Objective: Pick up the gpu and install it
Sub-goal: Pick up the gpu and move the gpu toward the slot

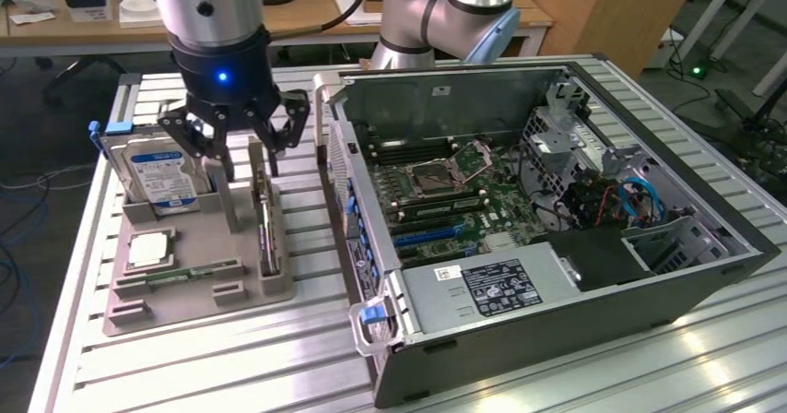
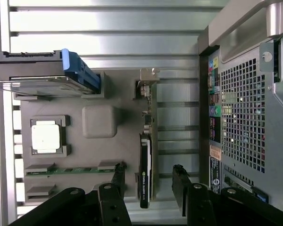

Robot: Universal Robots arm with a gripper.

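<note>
The gpu (image 1: pixel 264 221) stands on edge in a slot of the grey parts tray (image 1: pixel 252 290), its silver bracket at the far end. Seen edge-on in the wrist view, the gpu (image 2: pixel 145 160) shows a thin black and green profile with its bracket toward the top. My gripper (image 1: pixel 246 150) hangs above the card's middle, open, with one finger on each side of it. In the wrist view the gripper (image 2: pixel 148 181) straddles the card, and both fingertips (image 2: pixel 118 176) stand apart from it.
The tray (image 2: pixel 99 121) also holds a hard drive (image 1: pixel 160 178) with a blue-white label, a CPU (image 1: pixel 147 247) and a memory stick (image 1: pixel 191 273). The open computer case (image 1: pixel 554 201) lies at the exterior view's right, motherboard (image 1: pixel 455 192) exposed. A second arm stands behind it.
</note>
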